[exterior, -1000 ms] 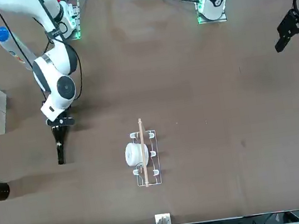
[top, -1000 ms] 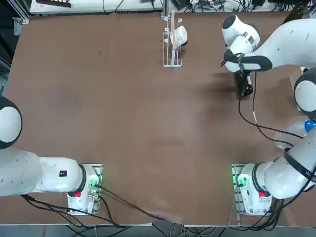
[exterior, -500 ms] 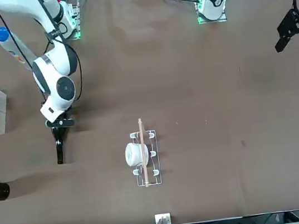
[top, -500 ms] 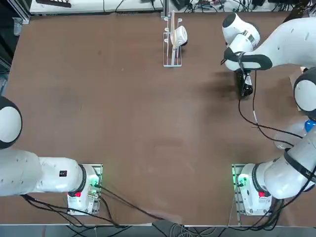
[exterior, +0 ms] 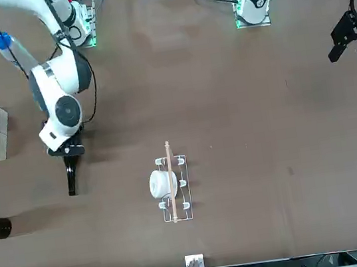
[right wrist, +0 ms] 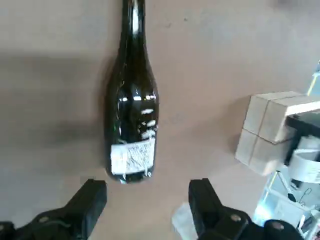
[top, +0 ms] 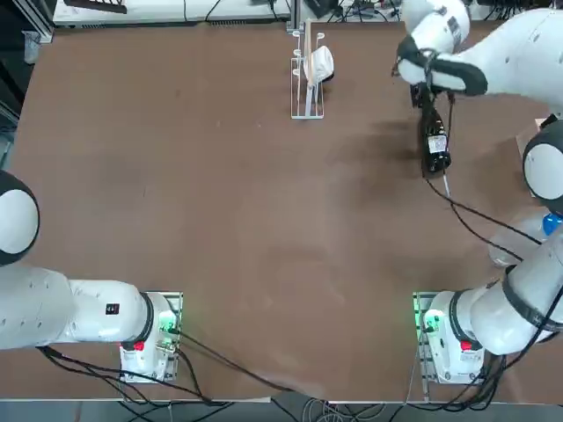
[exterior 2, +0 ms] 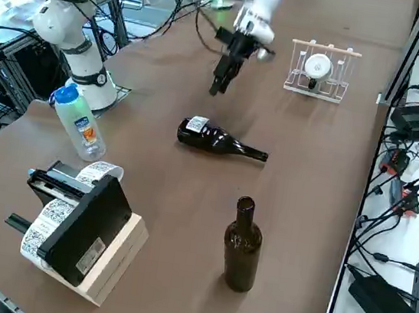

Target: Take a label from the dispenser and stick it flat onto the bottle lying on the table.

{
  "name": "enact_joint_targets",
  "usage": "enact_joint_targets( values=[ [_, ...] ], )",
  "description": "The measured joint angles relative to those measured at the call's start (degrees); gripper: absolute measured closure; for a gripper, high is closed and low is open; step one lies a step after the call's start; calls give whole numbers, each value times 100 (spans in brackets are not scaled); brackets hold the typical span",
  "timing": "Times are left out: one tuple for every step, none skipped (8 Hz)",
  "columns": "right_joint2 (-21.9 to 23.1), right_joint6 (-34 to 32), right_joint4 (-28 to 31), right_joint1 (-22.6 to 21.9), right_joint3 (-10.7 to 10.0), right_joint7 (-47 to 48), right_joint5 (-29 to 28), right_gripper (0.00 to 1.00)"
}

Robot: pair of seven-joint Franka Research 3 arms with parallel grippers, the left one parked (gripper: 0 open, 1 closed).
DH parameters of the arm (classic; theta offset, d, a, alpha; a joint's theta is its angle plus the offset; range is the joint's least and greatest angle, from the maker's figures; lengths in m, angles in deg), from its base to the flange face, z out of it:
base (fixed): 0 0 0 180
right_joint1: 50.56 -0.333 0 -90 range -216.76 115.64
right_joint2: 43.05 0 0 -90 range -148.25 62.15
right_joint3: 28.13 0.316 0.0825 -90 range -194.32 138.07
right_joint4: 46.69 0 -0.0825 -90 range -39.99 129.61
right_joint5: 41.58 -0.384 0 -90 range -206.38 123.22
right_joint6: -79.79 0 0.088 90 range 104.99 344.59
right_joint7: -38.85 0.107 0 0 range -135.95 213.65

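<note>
Above the bottle's (right wrist: 131, 105) base end, right gripper (right wrist: 147, 202) hangs spread and empty, label (right wrist: 132, 158) already on the body near the base, bottle lying on table (top: 220, 202), neck pointing away from gripper.

1. Lifting away from the bottle (exterior 2: 216, 139), the right gripper (exterior 2: 221, 78) now hanging above it, fingers spread.
2. Uncovering the bottle's body, the label (right wrist: 132, 158) now showing on it near the base.
</note>
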State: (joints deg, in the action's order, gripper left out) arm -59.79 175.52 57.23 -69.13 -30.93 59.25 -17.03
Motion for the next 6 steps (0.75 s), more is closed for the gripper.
enact_joint_targets(
  values=[
    [13,-151,-134,108,-36,-286,-54,1],
    [-7,-165,-119,240,-50,-411,-62,3],
    [-58,-161,-57,334,-53,-448,-62,14],
    [-110,-119,44,399,-53,-453,-62,18],
    [-155,-3,161,443,-53,-453,-62,37],
    [-190,179,293,478,-53,-453,-62,59]
  ],
)
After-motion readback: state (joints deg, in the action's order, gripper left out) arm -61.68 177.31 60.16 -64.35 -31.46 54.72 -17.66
